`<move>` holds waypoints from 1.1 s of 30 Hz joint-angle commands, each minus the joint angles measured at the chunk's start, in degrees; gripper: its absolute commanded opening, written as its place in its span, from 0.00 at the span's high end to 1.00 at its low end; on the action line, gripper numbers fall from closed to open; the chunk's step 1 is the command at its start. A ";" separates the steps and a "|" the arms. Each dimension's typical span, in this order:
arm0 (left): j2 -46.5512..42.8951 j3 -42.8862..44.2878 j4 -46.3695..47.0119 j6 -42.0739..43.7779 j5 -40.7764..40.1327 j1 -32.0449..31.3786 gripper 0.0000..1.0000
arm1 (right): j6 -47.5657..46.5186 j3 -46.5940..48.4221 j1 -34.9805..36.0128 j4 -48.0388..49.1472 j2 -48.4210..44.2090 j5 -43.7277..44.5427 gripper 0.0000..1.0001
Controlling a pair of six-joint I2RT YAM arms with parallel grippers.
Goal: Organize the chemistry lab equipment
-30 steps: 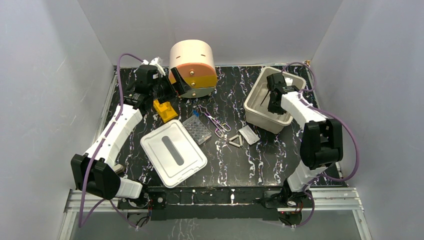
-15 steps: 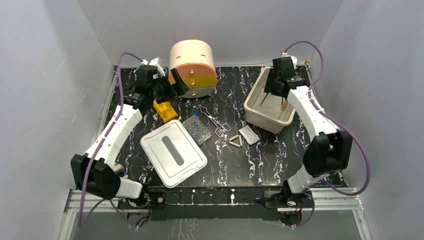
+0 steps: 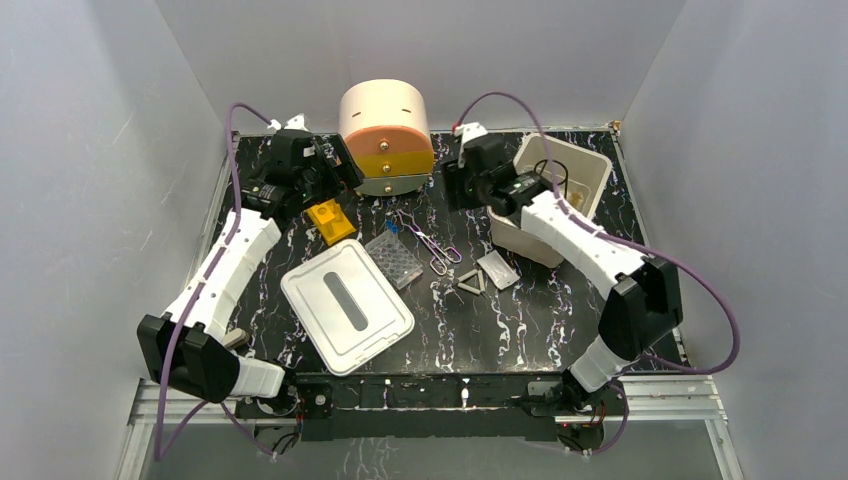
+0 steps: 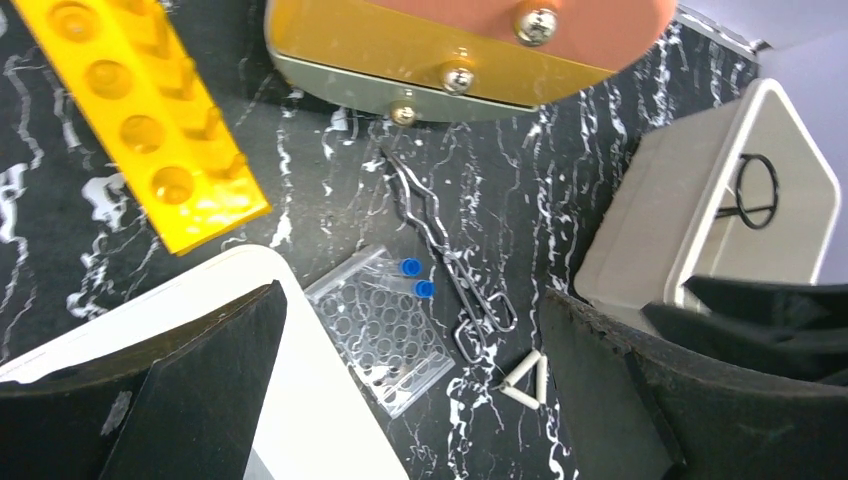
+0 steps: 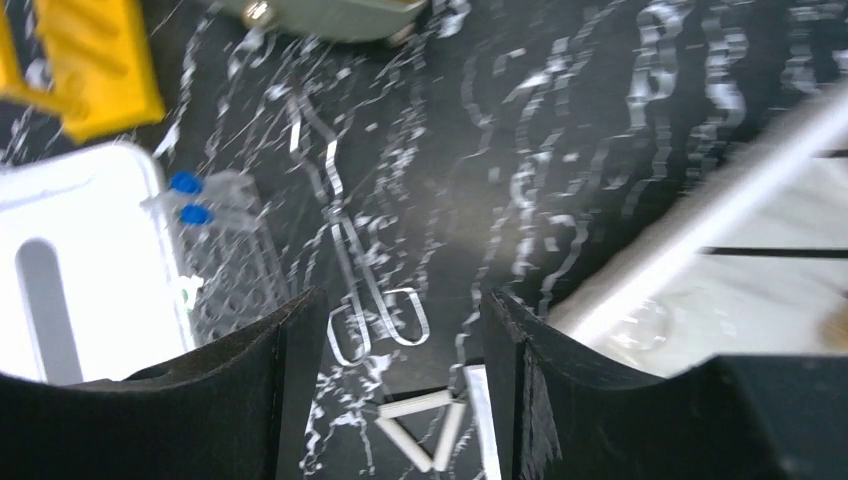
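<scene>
My left gripper [image 3: 343, 168] [image 4: 410, 400] is open and empty, high beside the drawer unit. The yellow rack [image 3: 330, 220] [image 4: 140, 110] lies just below it. My right gripper [image 3: 452, 190] [image 5: 400, 390] is open and empty, left of the white bin. On the table between the arms lie the clear well plate [image 3: 393, 258] [image 4: 385, 330] [image 5: 230, 270] with two blue-capped tubes [image 4: 412, 278], the metal tongs, the white triangle [image 3: 473, 282] [image 4: 527, 380] [image 5: 420, 425] and the glass slides [image 3: 497, 268]. A black ring stand is in the bin.
The white bin [image 3: 515, 225] [image 4: 690, 200] [image 5: 700, 210] stands at the back right. Its white lid with a grey slot [image 3: 346, 305] [image 5: 70, 270] lies front left. The round peach-orange-yellow drawer unit [image 3: 385, 135] [image 4: 460, 40] stands at the back middle. Grey walls enclose the table.
My right arm has lifted out of the bin and swung left, over the table between the bin and the drawer unit. My left arm has barely shifted.
</scene>
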 commanded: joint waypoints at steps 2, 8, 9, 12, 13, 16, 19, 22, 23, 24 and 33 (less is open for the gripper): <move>-3.19 3.03 -4.88 -1.60 -9.99 -0.10 0.02 | -1.40 -4.79 4.44 9.19 3.38 -5.14 0.34; -3.87 2.32 -5.28 -1.65 -11.29 -0.07 0.02 | -2.06 -8.31 6.08 15.85 8.71 -6.91 0.37; -3.88 2.13 -5.06 -1.74 -10.75 -0.07 0.02 | -1.99 -8.28 6.18 16.84 9.74 -7.19 0.38; -3.80 1.63 -4.09 -1.78 -9.02 -0.02 0.02 | -2.60 -9.41 6.81 20.96 13.04 -5.58 0.39; -3.75 1.53 -3.76 -1.62 -8.40 -0.13 0.02 | -2.97 -9.94 6.97 22.16 14.11 -4.72 0.39; -3.73 1.26 -2.83 -1.09 -6.85 -0.06 0.02 | -3.83 -9.43 7.27 23.54 17.02 -4.09 0.39; -3.66 1.03 -2.36 -0.62 -6.20 -0.02 0.02 | -4.76 -7.53 7.54 23.80 18.99 -4.71 0.39; -3.62 0.98 -2.09 -0.35 -5.85 -0.10 0.02 | -5.90 -6.52 7.84 24.21 20.61 -5.08 0.39; -3.55 0.89 -1.94 -0.26 -5.73 -0.09 0.02 | -6.13 -6.17 7.94 24.11 21.46 -5.15 0.39; -3.61 0.85 -1.90 -0.18 -5.67 -0.04 0.02 | -6.25 -5.80 8.09 23.77 22.06 -5.16 0.39; -3.02 1.95 -1.46 0.15 -4.20 -0.08 0.02 | -8.85 -3.50 9.02 23.52 26.21 -3.23 0.50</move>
